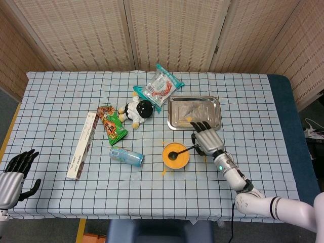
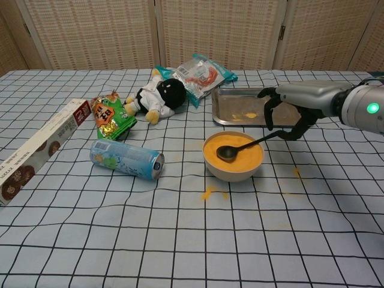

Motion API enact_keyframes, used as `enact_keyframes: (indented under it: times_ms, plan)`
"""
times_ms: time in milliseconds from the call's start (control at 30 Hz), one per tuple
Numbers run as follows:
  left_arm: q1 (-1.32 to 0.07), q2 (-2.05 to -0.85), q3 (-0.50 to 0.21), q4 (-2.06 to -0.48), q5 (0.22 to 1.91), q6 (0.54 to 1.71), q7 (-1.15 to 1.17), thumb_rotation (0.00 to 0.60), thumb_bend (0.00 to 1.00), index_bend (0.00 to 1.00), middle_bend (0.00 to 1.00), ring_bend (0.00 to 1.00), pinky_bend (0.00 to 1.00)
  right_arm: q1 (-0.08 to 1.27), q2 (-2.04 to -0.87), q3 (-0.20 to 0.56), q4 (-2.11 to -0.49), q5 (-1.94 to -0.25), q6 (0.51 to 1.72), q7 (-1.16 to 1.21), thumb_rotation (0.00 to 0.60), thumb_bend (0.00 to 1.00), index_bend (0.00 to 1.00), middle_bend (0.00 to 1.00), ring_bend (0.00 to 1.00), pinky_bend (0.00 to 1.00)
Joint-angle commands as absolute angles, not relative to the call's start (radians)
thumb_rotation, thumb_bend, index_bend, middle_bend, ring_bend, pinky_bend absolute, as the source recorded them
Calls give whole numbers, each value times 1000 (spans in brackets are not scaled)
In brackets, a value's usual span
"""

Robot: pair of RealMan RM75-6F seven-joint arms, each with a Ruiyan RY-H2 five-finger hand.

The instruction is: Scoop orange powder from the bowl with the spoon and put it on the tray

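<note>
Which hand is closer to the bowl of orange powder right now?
Right. The right hand sits just beside the bowl, at the spoon handle; the left hand is at the table's near left corner.

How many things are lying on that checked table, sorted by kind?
Snack packets: 2, a green one and a clear one with red contents
Boxes: 1, a long biscuit box
Drink cans: 1
Soft toys: 1
Bowls of orange powder: 1
Spoons: 1
Metal trays: 1
Total: 8
</note>
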State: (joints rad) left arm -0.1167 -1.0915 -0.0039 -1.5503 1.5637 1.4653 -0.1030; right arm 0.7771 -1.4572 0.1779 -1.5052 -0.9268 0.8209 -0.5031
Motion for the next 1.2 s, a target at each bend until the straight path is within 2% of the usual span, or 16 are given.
enact_keyframes:
  times_ms: [33,1067,1133,1200]
  plan:
    - [-117,-1091,-3,-1551,1565,1465,-101,600,434,0,0,0,84,783,-1452,171,-1509,-918,818,-503,600,372,489,0,0,0]
    - [-120,-1091,-1,-1551,1564,1458,-110,600,435,0,0,0,84,813,-1454,126,-1508,-876,849,-497,600,372,519,0,0,0]
    - [-107,-1052,8,-1609,1580,1481,-95,600,436,0,0,0,84,815,-1455,123,-1507,-875,849,-498,600,371,529,0,0,0]
    - [-123,-1076,3,-1575,1550,1436,-96,600,436,0,0,0,84,817,-1456,121,-1506,-874,850,-499,600,371,529,0,0,0]
